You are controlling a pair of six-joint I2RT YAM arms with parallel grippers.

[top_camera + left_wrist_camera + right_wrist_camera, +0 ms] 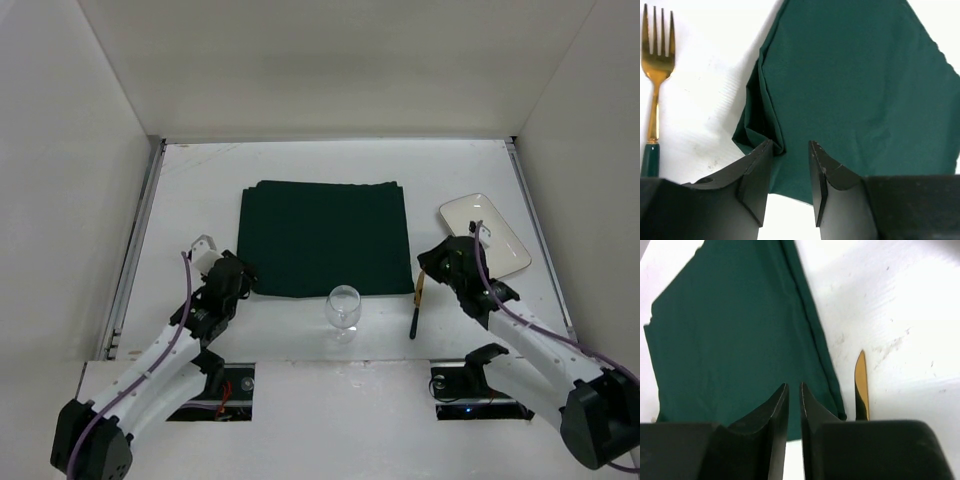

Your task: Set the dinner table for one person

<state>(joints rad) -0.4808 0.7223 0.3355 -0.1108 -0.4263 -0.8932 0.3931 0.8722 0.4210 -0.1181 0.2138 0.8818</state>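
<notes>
The white dinner table (200,180) carries a dark green cloth (325,238) at its middle. A clear wine glass (343,308) stands just in front of the cloth. A gold knife with a dark handle (417,305) lies at the cloth's right near corner; its blade shows in the right wrist view (861,385). A white rectangular plate (484,245) sits to the right. A gold fork with a green handle (655,75) lies left of the cloth. My left gripper (240,275) is open and empty over the cloth's rumpled near-left corner (760,135). My right gripper (430,262) is shut and empty above the cloth's near-right edge (740,340).
Metal edge strips (135,250) run along the table's left and right sides, with white walls behind and beside them. The arm bases and cut-outs (225,385) lie at the near edge. The fork is hidden under my left arm in the top view.
</notes>
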